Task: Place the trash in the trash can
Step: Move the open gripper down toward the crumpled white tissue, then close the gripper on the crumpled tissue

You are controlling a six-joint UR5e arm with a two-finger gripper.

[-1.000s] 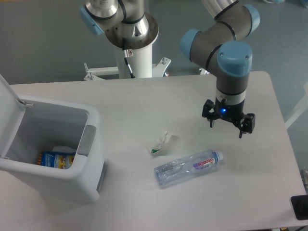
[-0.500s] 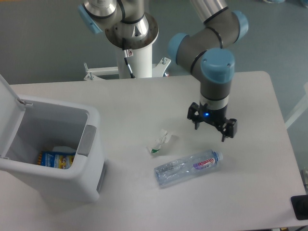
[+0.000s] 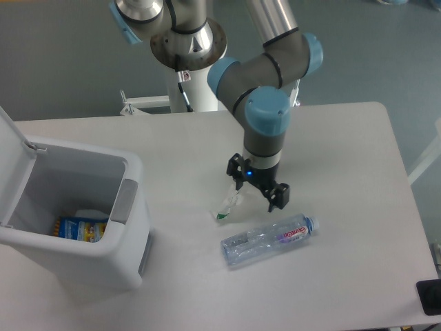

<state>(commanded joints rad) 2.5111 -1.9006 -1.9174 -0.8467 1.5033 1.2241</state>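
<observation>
Camera view from above the desk [image 3: 344, 138] shows the hand [image 3: 258, 188] hanging low with its fingers spread apart and nothing between them. Just beside its left-hand finger in the picture, partly under it, lies the crumpled wrapper [image 3: 227, 205] with a green bit; whether they touch cannot be told. Below the hand, nearer the camera, the water bottle [image 3: 270, 238] lies on its side, purple-pink label up, cap pointing right. Well off to the picture's left of the hand stands the white trash can [image 3: 131, 227], lid flipped open, with a blue-and-yellow packet [image 3: 79, 228] inside.
</observation>
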